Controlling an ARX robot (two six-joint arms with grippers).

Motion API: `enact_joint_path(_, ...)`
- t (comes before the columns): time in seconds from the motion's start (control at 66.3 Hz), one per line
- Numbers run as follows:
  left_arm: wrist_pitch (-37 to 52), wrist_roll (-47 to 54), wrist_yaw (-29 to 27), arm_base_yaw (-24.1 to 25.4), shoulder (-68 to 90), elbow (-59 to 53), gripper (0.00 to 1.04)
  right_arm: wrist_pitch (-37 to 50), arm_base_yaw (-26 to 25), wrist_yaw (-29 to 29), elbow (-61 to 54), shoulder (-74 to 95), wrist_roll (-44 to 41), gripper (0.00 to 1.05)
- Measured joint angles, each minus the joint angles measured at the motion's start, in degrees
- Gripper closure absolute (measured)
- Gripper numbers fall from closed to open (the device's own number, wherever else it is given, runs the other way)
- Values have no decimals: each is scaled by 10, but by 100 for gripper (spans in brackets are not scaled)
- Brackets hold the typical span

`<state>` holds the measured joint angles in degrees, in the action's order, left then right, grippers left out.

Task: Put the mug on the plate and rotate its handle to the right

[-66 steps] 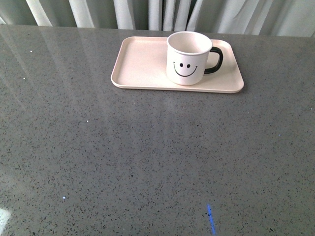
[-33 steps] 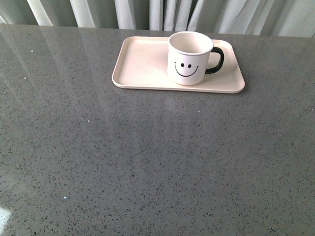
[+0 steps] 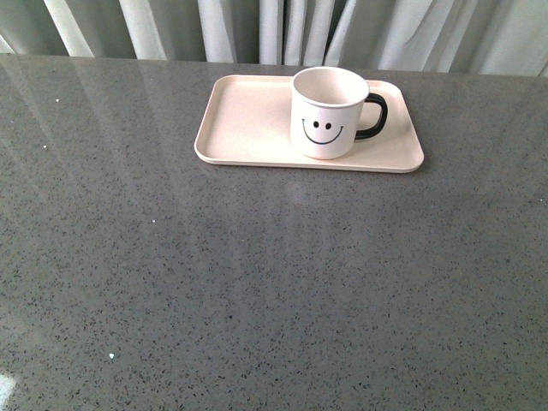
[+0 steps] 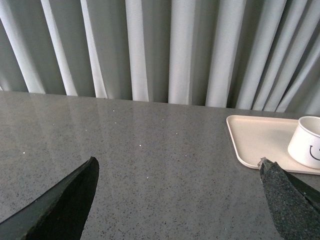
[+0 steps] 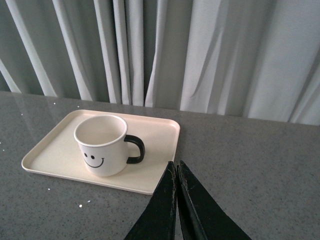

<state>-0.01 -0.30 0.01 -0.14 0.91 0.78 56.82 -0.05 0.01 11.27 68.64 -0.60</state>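
The white mug point(image 3: 329, 113) with a black smiley face stands upright on the pale pink plate point(image 3: 240, 120), right of its middle. Its black handle point(image 3: 377, 116) points to the right in the front view. Neither arm shows in the front view. In the left wrist view my left gripper point(image 4: 177, 167) is open over bare table, with the plate point(image 4: 255, 137) and mug point(image 4: 307, 147) off beside one finger. The right wrist view has my right gripper point(image 5: 176, 164) shut on nothing, held back from the plate point(image 5: 152, 177), the mug point(image 5: 102, 145) and its handle point(image 5: 136, 149).
The grey speckled table point(image 3: 257, 291) spreads wide in front of the plate. Pale curtains point(image 3: 274, 30) hang right behind the table's far edge.
The mug and plate sit slightly lower in the front view than before, as the view shifted. A blue glint near the bottom of the table has gone. The mug has not moved on the plate.
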Motion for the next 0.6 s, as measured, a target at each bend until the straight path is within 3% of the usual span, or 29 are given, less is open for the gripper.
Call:
enact_joint_path(0.196, 0, 0, 0, 0, 0, 0, 9, 10, 0, 0, -54, -43, 0, 103)
enact_joint_path(0.604, 0, 0, 0, 0, 0, 0, 9, -130, 0, 0, -100, -226, 0, 103)
